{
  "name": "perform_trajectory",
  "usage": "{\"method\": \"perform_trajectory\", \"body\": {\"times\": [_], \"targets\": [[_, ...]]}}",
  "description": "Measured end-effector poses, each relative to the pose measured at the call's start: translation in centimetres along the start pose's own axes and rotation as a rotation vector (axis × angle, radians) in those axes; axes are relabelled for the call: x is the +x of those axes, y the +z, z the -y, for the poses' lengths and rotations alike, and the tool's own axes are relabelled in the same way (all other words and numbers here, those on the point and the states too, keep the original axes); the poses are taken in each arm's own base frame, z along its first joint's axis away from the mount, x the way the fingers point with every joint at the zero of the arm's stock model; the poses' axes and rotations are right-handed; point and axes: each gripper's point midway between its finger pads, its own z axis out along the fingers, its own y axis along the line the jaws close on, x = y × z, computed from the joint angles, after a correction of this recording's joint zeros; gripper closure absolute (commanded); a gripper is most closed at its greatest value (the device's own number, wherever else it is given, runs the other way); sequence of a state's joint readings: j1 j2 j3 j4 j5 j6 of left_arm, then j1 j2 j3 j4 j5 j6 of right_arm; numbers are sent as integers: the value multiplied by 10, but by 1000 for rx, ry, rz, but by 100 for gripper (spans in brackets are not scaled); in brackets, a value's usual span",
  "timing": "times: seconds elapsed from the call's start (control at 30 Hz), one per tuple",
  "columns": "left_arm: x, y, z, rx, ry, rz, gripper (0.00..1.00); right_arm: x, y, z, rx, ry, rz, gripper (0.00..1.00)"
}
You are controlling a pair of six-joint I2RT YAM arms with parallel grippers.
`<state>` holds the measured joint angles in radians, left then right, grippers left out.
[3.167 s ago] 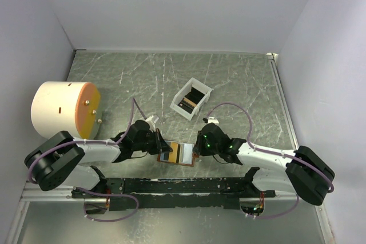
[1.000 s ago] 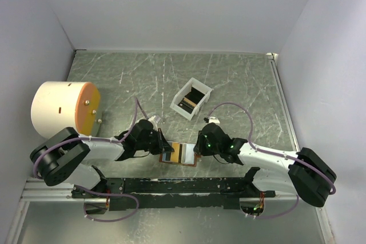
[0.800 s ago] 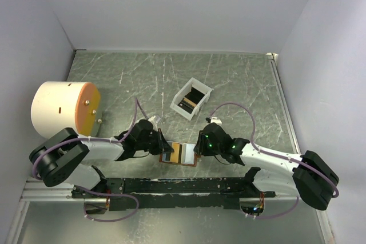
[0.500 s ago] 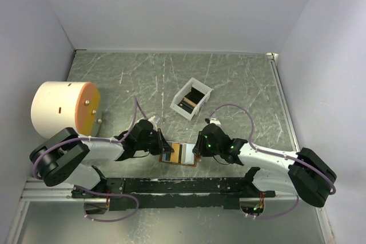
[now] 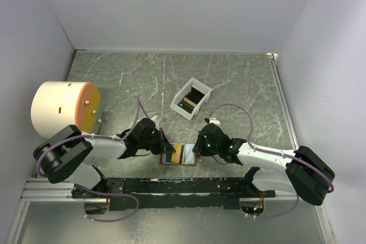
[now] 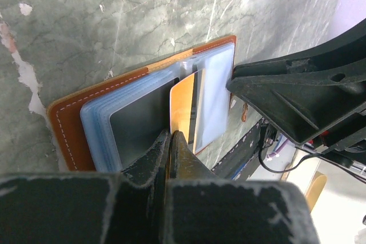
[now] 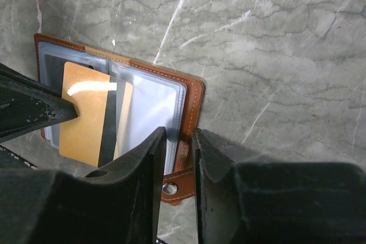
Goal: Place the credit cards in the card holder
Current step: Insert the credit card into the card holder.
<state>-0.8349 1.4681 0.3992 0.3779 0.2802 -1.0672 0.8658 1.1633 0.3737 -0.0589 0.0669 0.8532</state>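
- We log the brown leather folding card holder with pale blue-grey pockets (image 7: 194, 107) open on the table, between both claws.
- The left gripper (image 6: 171, 134) is clenched on a gold-tan plastic credit card with a dark stripe (image 7: 86, 118), which lies flat over the pockets with its long axis along the fold.
- The right gripper (image 7: 180, 138) sits at the holder's snap-tab edge; we cannot tell whether it pinches.
- The pocket mouth is hidden beneath the card.

A white box (image 5: 182, 110) (dark contents) and cream cylinder (image 5: 57, 107) sit on the table (image 5: 240, 84).

left arm (image 5: 108, 148) nudged right, gold card (image 7: 86, 112) further over card holder (image 7: 195, 98)
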Motion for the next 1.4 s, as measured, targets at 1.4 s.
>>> {"method": "perform_trajectory", "body": {"times": [1.4], "targets": [[-2,4,2,13,-7,45,58,1,1,-3,-59,152,58,77]]}}
